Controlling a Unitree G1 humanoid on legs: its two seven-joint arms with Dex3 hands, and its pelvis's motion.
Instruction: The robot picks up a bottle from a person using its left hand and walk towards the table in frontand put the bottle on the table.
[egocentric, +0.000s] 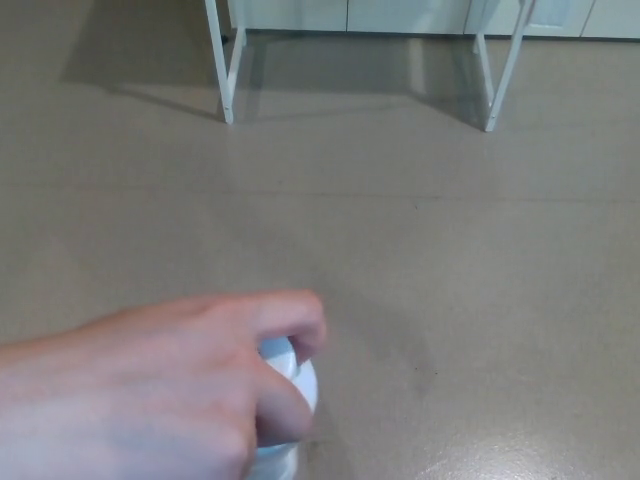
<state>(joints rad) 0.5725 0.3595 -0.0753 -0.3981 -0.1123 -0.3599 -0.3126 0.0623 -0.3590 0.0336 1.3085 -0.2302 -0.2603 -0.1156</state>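
A person's hand reaches in from the lower left of the head view, close to the camera and blurred. Its fingers are wrapped round a pale blue-white bottle, of which only the rounded top and a bit of the side show past the fingers. Neither of my hands shows in the picture.
Grey-brown floor fills most of the view. At the far top stand the white legs of a table, with a second pair of legs to the right and pale cabinets behind them.
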